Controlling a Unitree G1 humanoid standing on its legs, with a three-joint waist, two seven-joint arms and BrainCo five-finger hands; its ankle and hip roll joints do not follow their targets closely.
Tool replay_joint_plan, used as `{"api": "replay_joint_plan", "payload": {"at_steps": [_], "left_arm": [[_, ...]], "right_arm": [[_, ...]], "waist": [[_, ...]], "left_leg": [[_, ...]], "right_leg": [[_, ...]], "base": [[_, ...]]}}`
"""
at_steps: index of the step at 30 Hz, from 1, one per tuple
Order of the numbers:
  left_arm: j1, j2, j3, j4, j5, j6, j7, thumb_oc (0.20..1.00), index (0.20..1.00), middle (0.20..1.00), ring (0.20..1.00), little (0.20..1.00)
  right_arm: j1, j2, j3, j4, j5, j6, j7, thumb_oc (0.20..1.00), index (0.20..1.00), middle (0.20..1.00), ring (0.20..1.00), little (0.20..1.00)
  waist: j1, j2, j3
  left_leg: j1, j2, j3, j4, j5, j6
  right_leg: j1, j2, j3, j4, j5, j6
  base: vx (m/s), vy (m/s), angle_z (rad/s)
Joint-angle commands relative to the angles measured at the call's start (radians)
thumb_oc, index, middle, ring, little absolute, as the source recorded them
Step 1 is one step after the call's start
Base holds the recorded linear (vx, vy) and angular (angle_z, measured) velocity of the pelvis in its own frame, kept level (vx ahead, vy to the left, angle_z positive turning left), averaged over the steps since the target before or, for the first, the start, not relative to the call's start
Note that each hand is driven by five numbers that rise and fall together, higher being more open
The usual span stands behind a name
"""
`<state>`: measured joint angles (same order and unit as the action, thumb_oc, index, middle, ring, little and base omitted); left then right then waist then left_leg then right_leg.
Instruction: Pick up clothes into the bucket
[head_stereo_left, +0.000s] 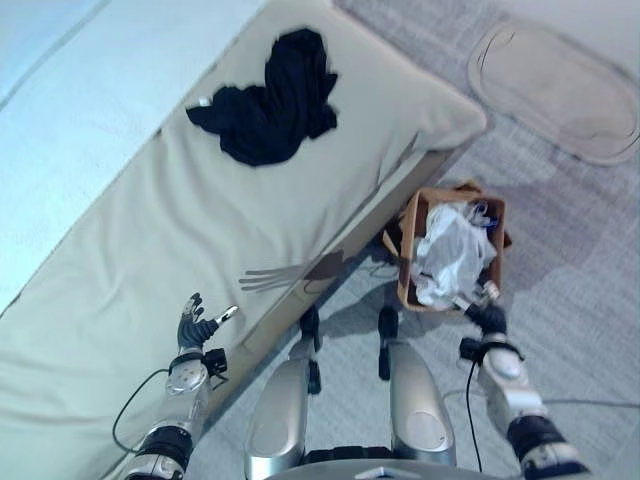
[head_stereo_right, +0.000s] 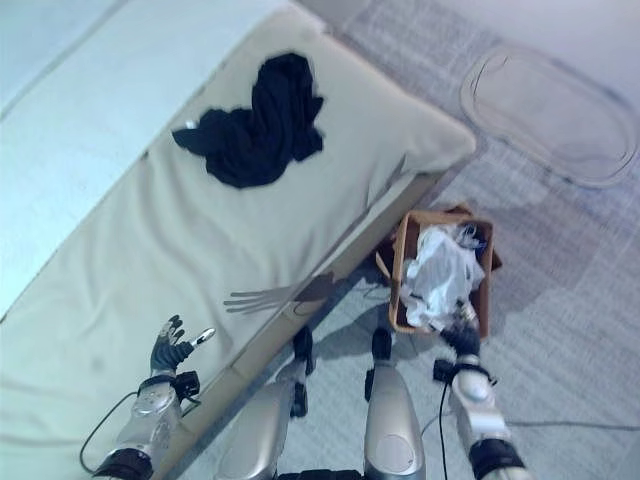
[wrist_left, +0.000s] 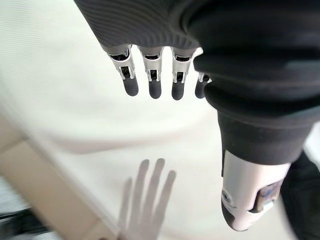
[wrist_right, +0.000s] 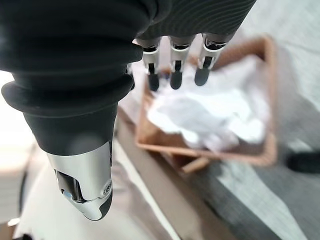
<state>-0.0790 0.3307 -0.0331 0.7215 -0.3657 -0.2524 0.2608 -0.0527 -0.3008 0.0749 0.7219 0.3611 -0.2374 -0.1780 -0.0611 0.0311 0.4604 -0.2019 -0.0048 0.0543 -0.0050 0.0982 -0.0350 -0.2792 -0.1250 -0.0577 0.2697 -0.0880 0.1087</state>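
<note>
You had a beige bed on grey carpet before you, with a crumpled dark garment lying on the mattress toward its far end, and a brown basket standing on the floor just beside the bed's corner, white clothes heaped inside it. Your left hand hovered over the near part of the mattress with its fingers spread straight and holding nothing, well apart from the dark garment. Your right hand hung at the basket's near rim, fingers straight and relaxed above the white clothes, empty too.
</note>
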Motion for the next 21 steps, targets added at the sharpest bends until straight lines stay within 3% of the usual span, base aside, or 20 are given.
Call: {"api": "replay_joint_plan", "payload": {"at_steps": [1,5,9,12,13,14,16,18,21], "left_arm": [[0.022,0.024,0.040,-0.018,0.007,-0.043,-0.013,1.000,1.000,1.000,1.000,1.000],[0.028,0.045,0.055,-0.091,0.021,-0.054,-0.031,1.000,1.000,1.000,1.000,1.000],[0.005,0.129,0.074,-0.142,0.155,-0.051,0.021,1.000,1.000,1.000,1.000,1.000],[-0.016,0.183,0.075,-0.154,0.239,-0.040,0.056,1.000,1.000,1.000,1.000,1.000],[-0.044,0.259,0.080,-0.174,0.318,-0.028,0.086,1.000,1.000,1.000,1.000,1.000],[-0.045,0.259,0.080,-0.174,0.318,-0.028,0.086,1.000,1.000,1.000,1.000,1.000],[-0.123,0.363,0.085,-0.156,0.376,-0.015,0.118,1.000,1.000,1.000,1.000,1.000],[-0.147,0.400,0.089,-0.177,0.390,-0.006,0.134,1.000,1.000,1.000,1.000,1.000],[-0.273,0.501,0.069,-0.197,0.426,0.011,0.169,1.000,1.000,1.000,1.000,1.000]], "right_arm": [[0.000,-0.004,0.005,0.025,0.041,-0.017,0.048,1.000,1.000,1.000,1.000,1.000],[0.056,0.015,0.077,0.107,-0.097,0.019,0.084,1.000,1.000,1.000,1.000,1.000],[0.092,0.005,0.150,0.138,-0.261,0.040,0.106,1.000,1.000,1.000,1.000,1.000],[0.098,-0.001,0.158,0.149,-0.293,0.041,0.106,1.000,1.000,1.000,1.000,1.000],[0.107,-0.006,0.152,0.144,-0.298,0.038,0.103,1.000,1.000,1.000,1.000,1.000],[0.107,-0.006,0.152,0.144,-0.298,0.038,0.103,1.000,1.000,1.000,1.000,1.000],[0.107,-0.018,0.160,0.149,-0.304,0.035,0.105,1.000,1.000,1.000,1.000,1.000],[0.115,-0.025,0.159,0.141,-0.306,0.033,0.106,1.000,1.000,1.000,1.000,1.000],[0.119,-0.039,0.168,0.135,-0.303,0.032,0.106,1.000,1.000,1.000,1.000,1.000]], "waist": [[0.010,-0.044,-0.065],[0.008,-0.063,-0.122],[0.006,-0.079,-0.149],[0.003,-0.086,-0.156],[-0.003,-0.091,-0.160],[-0.003,-0.091,-0.160],[-0.015,-0.094,-0.155],[-0.020,-0.095,-0.149],[-0.040,-0.100,-0.100]], "left_leg": [[0.025,-0.042,0.020,0.095,-0.123,0.008],[0.062,-0.039,0.026,0.094,-0.134,0.010],[0.072,-0.035,0.033,0.121,-0.158,0.011],[0.069,-0.033,0.037,0.136,-0.168,0.012],[0.059,-0.029,0.044,0.153,-0.174,0.012],[0.058,-0.029,0.044,0.153,-0.174,0.012],[0.030,-0.021,0.054,0.174,-0.176,0.013],[0.017,-0.020,0.056,0.180,-0.177,0.014],[-0.030,-0.011,0.060,0.231,-0.192,0.015]], "right_leg": [[0.030,-0.018,0.000,-0.188,0.187,0.039],[0.071,-0.013,0.004,-0.198,0.182,0.041],[0.091,-0.009,0.012,-0.192,0.168,0.041],[0.089,-0.005,0.016,-0.188,0.164,0.040],[0.079,-0.001,0.024,-0.182,0.163,0.040],[0.078,-0.001,0.024,-0.182,0.163,0.040],[0.044,0.007,0.038,-0.158,0.160,0.039],[0.025,0.011,0.045,-0.148,0.158,0.038],[-0.028,0.014,0.059,-0.108,0.147,0.033]], "base": [[0.12,0.060,-0.02],[0.08,0.041,0.01],[0.06,0.014,-0.02],[0.02,0.001,-0.06],[0.00,0.001,-0.12],[-0.01,-0.003,-0.16],[-0.02,-0.007,-0.20],[-0.02,-0.014,-0.12],[-0.05,-0.038,-0.07]]}}
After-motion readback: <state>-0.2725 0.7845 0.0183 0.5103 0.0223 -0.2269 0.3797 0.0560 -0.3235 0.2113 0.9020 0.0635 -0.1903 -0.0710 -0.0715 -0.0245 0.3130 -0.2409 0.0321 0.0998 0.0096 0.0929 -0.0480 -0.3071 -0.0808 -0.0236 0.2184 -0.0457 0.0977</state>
